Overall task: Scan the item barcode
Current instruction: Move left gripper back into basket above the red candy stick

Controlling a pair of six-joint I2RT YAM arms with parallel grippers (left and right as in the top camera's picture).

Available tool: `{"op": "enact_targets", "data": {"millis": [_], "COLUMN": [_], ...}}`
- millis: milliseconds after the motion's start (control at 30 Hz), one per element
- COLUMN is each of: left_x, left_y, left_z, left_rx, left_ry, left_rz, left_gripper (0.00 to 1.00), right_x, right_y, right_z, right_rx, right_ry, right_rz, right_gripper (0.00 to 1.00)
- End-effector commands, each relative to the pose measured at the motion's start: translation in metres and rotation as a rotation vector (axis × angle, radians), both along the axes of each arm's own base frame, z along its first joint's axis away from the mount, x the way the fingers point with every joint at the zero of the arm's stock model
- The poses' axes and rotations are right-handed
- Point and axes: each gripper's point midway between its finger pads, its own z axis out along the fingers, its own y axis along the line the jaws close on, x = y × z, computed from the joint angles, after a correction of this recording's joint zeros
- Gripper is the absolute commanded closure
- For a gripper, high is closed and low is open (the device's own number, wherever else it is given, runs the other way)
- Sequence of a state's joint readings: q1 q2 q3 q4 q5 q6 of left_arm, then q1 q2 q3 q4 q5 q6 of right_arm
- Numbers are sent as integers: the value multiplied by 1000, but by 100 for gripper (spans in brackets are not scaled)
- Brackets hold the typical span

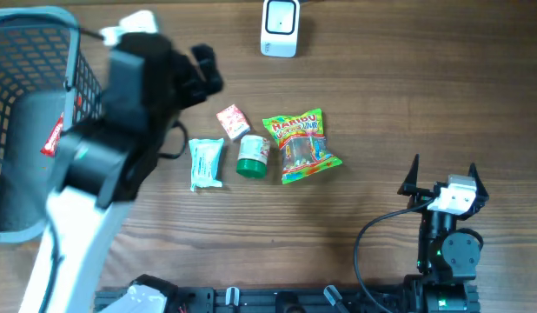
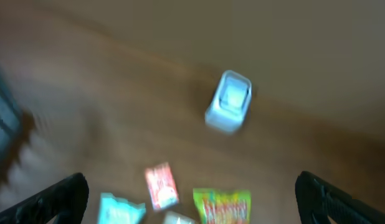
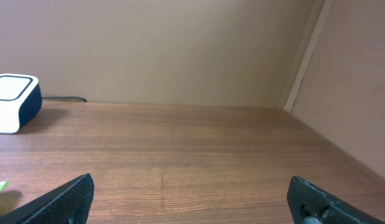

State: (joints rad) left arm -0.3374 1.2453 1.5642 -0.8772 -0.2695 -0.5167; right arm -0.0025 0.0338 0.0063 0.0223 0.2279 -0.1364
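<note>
Several items lie in a row mid-table: a teal packet (image 1: 206,163), a small red-and-white packet (image 1: 233,121), a green-lidded jar (image 1: 252,156) and a Haribo bag (image 1: 301,145). The white barcode scanner (image 1: 280,26) stands at the far edge. My left gripper (image 1: 208,71) hovers open and empty above the table, left of the row and between the basket and the scanner. Its blurred wrist view shows the scanner (image 2: 228,101), red packet (image 2: 161,185) and Haribo bag (image 2: 222,207) between its spread fingers (image 2: 61,199). My right gripper (image 1: 443,178) rests open and empty at the near right.
A blue wire basket (image 1: 77,65) stands at the left edge, with a red-labelled item (image 1: 51,136) inside. The right wrist view shows bare wood, the scanner (image 3: 15,93) at far left, and a wall behind.
</note>
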Motion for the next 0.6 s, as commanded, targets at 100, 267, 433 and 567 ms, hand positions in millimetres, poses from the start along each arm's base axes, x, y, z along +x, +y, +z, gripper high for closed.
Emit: {"op": "enact_targets", "data": {"millis": [100, 267, 433, 567], "left_x": [-28, -58, -81, -85], "left_y": [122, 215, 272, 297], "left_z": [51, 36, -22, -89], "left_rx": [73, -15, -260, -455], "left_ry": [-167, -133, 11, 180], "left_rz": [397, 755, 1058, 1298], "left_gripper": [0, 0, 0, 0], "right_x": [1, 1, 1, 1], "right_y": [3, 3, 3, 3], "right_z": [0, 0, 0, 0], "right_rx": [-6, -7, -6, -7], "right_ry": [-1, -1, -1, 0], "right_rz": [17, 17, 17, 17], "right_gripper": [0, 0, 0, 0]}}
